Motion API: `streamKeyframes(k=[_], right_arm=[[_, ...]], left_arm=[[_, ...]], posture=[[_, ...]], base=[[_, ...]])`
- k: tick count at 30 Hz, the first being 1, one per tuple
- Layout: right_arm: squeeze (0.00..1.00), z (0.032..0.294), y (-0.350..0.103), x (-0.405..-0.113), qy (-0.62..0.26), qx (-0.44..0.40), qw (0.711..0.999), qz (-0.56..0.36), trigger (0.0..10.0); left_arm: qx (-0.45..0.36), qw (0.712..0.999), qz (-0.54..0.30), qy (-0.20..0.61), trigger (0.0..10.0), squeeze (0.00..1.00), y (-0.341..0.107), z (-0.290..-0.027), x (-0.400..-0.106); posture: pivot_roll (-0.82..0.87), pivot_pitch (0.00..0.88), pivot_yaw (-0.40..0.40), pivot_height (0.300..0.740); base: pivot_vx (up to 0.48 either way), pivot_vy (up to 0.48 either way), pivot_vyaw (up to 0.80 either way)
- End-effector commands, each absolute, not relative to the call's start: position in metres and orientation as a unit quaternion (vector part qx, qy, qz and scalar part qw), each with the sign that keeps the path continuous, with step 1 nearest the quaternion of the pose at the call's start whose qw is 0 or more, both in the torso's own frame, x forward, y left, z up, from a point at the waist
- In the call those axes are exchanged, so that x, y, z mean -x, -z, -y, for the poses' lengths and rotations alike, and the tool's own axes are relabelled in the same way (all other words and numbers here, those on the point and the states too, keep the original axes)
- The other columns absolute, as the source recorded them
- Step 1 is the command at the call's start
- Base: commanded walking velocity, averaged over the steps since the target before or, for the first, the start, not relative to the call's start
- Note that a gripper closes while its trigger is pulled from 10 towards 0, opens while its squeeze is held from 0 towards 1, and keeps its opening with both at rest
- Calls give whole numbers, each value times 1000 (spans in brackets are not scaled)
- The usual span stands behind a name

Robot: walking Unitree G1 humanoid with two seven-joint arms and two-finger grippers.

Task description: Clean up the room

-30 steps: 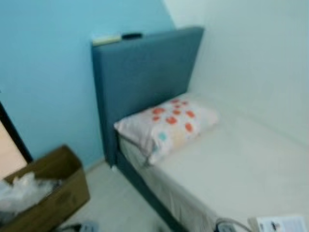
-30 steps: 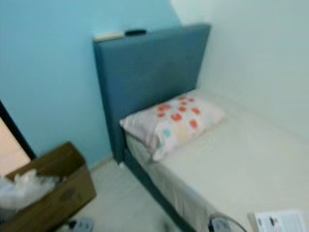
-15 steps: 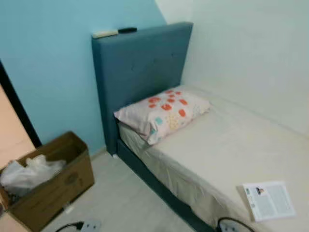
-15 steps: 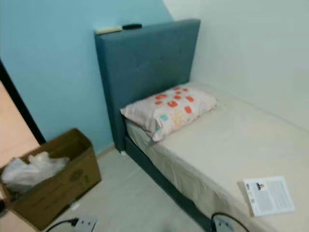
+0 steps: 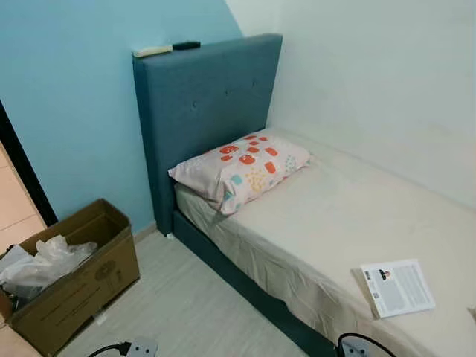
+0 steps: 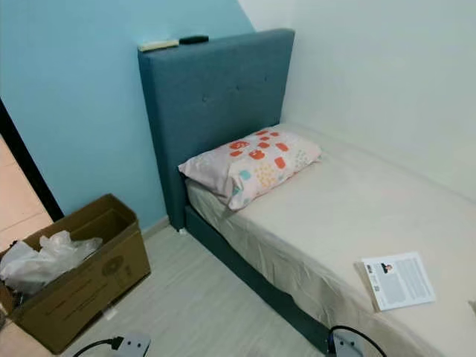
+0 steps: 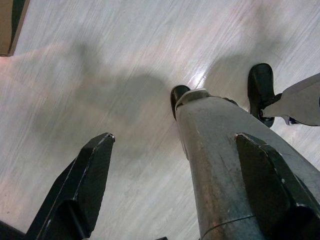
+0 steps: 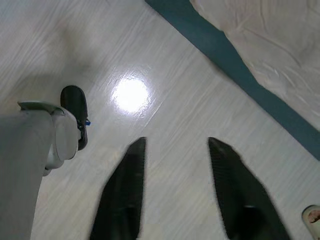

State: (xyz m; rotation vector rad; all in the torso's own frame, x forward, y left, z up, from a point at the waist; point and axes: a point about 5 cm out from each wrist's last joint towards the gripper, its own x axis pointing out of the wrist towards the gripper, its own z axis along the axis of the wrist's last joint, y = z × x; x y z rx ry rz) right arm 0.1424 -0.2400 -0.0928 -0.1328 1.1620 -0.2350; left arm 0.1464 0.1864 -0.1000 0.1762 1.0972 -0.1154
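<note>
Nearest, at floor level: left hand [image 7: 175,142] hanging idle over the pale floor [image 5: 193,305], fingers spread wide, holding nothing. Likewise the right hand [image 8: 177,150], fingers well apart and empty, just off the blue bed base. Beside it, at the frame corner, a small pale object [image 8: 312,217], too cropped to identify.

Compared with a second ago: whole view shifted and sharpened, so attributable to the camera, not to any object. Brings the leaflet [image 5: 397,288] fully into sight, lying flat on the mattress near the bed's [image 5: 320,216] near edge. Judged to mean a survey stance reached, with no pickup yet begun.

At the bottom edge of the head views: the robot's own two wrists, each with its black cable. Neither judged a trip hazard on the floor for any step toward the bed.

Further left: an open cardboard box [image 5: 82,290] holding crumpled plastic bags [image 5: 44,256], a likely receptacle for rubbish.

Further back: a patterned pillow [image 5: 242,167] resting against the blue headboard [image 5: 201,104], in order. On top of the headboard, a pale flat item [image 5: 152,51] and a black item [image 5: 186,45] end to end, kind not discernible; judged a high reach.

Most probable first candidate: the leaflet.
</note>
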Motion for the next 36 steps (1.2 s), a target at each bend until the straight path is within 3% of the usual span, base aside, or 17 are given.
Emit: streamKeyframes(k=[1, 19, 20, 28, 36], right_arm=[[1000, 243, 91, -143, 118, 66, 828, -544, 10000], [1000, 225, 89, -161, 102, 43, 848, -518, 10000], [1000, 220, 90, -161, 92, 47, 847, -522, 10000], [1000, 208, 87, -173, 74, 44, 857, -509, 10000], [1000, 203, 88, -174, 71, 31, 856, -511, 10000]], left_arm=[[-81, 846, -523, 61, 10000, 0, 101, -183, -145], [-88, 861, -499, 42, 10000, 0, 93, -196, -161], [-70, 867, -492, 32, 10000, 1000, 91, -196, -166], [-54, 875, -481, 24, 10000, 1000, 87, -199, -173], [-64, 877, -476, 10, 10000, 1000, 84, -202, -180]], posture=[[102, 0, -93, 740], [157, 0, -98, 740], [176, 0, -95, 740], [148, 0, -74, 740], [176, 0, -109, 740]], base=[[0, 0, 0], [0, 0, 0], [0, 0, 0], [0, 0, 0], [0, 0, 0]])
